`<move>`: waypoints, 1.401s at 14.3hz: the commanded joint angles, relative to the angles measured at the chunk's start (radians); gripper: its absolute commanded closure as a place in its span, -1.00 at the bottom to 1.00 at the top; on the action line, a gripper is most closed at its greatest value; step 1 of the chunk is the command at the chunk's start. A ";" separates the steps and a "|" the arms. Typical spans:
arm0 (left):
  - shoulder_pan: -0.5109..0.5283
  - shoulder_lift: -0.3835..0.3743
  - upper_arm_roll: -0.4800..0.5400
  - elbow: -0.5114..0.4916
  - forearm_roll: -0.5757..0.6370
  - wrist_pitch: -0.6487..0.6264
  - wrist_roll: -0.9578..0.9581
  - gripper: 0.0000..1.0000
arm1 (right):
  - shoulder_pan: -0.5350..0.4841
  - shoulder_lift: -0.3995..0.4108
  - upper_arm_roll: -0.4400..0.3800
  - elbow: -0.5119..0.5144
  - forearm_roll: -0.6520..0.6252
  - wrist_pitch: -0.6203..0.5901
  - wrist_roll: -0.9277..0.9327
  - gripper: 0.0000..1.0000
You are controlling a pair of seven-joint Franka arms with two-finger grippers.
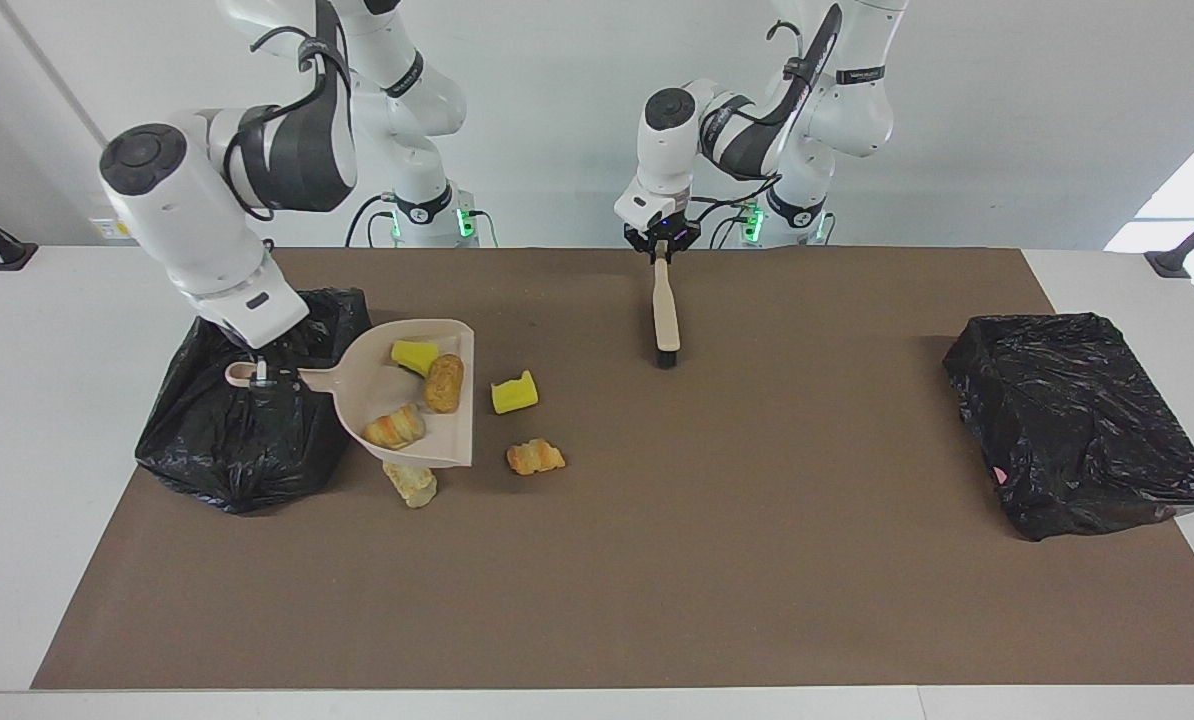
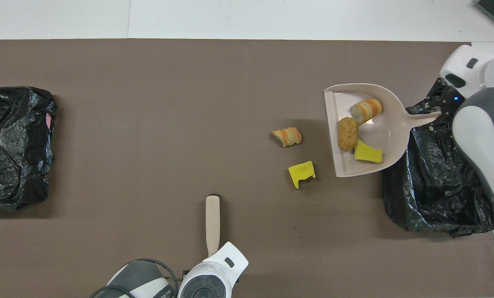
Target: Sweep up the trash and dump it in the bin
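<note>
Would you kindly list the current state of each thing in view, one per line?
Dustpan: raised beside the bin, three trash pieces in it.
Right gripper: shut on the dustpan's handle.
Brush: held low over the mat.
Left gripper: shut on the brush.
Bin: bag-lined, open.
Loose trash: on the mat.
</note>
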 commanded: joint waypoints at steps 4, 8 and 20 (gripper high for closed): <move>0.031 -0.001 0.017 -0.010 0.015 0.032 -0.023 -1.00 | -0.185 -0.079 0.005 -0.017 -0.075 -0.057 -0.123 1.00; 0.172 0.042 0.017 0.088 0.019 0.027 -0.003 -1.00 | -0.279 -0.123 0.007 -0.076 -0.235 -0.037 -0.131 1.00; 0.590 0.055 0.022 0.189 0.023 -0.016 0.357 -1.00 | -0.215 -0.286 0.011 -0.362 -0.561 0.082 0.196 1.00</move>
